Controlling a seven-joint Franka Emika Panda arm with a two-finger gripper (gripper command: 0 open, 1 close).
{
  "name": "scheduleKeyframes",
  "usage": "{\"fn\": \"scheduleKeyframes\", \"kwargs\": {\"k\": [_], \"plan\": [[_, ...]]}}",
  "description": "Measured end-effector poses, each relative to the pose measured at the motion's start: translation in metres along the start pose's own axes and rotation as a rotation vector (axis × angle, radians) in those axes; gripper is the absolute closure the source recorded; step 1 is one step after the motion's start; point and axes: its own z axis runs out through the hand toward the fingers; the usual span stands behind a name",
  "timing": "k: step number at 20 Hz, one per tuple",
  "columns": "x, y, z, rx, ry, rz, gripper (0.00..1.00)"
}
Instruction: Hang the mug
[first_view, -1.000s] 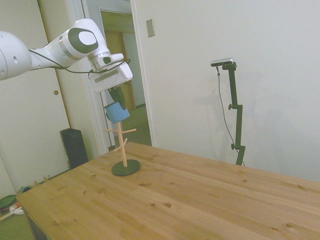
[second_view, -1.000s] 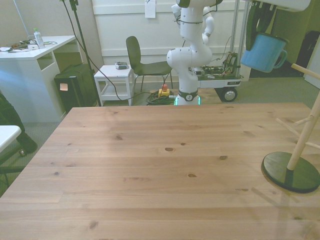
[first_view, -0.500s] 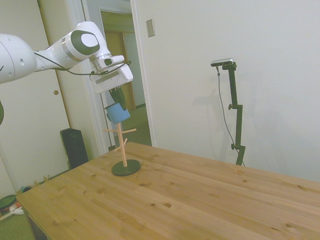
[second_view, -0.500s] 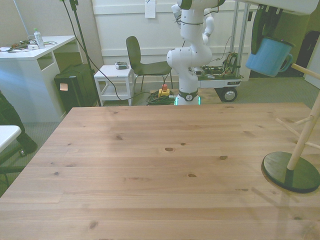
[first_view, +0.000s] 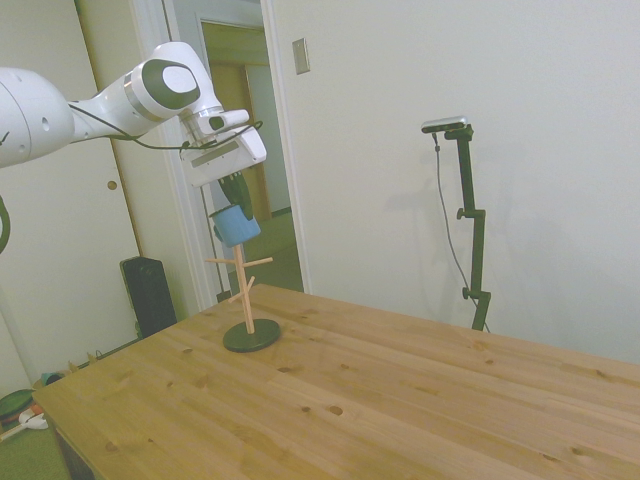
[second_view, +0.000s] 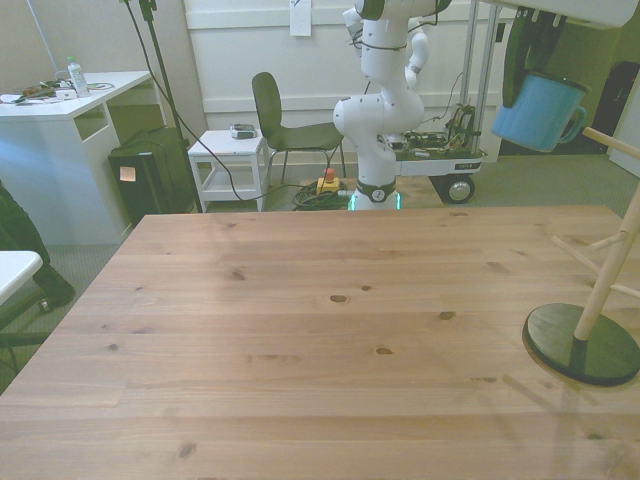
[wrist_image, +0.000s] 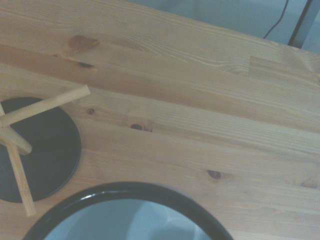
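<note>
The light-blue mug (first_view: 235, 226) hangs in the air, tilted, with my gripper (first_view: 237, 196) shut on its rim from above. It sits just above the top of the wooden mug tree (first_view: 244, 289), which stands on a dark round base (first_view: 251, 336) near the table's far-left corner in the side view. In the front view the mug (second_view: 538, 110) is at the upper right under the gripper (second_view: 530, 68), its handle pointing to the front view's right, toward the tree's post (second_view: 611, 279). The wrist view shows the mug's dark rim (wrist_image: 125, 191), the tree's pegs (wrist_image: 46, 105) and its base (wrist_image: 42, 150).
The mug tree's base (second_view: 582, 343) lies close to the table's edge at the front view's right. Behind the table stand a chair (second_view: 277, 122), a small white cart (second_view: 231, 163), a black box (second_view: 150, 180) and a white desk (second_view: 60, 115).
Over the last second the mug has shifted slightly toward the front view's right, nearer the tree's top, and tilted a little more. In the last half second it has barely moved.
</note>
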Motion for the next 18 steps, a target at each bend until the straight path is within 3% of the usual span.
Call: {"fn": "scheduleKeyframes", "kwargs": {"k": [18], "plan": [[-0.0072, -0.0075, 0.0033, -0.009, -0.013, 0.005, 1.00]]}}
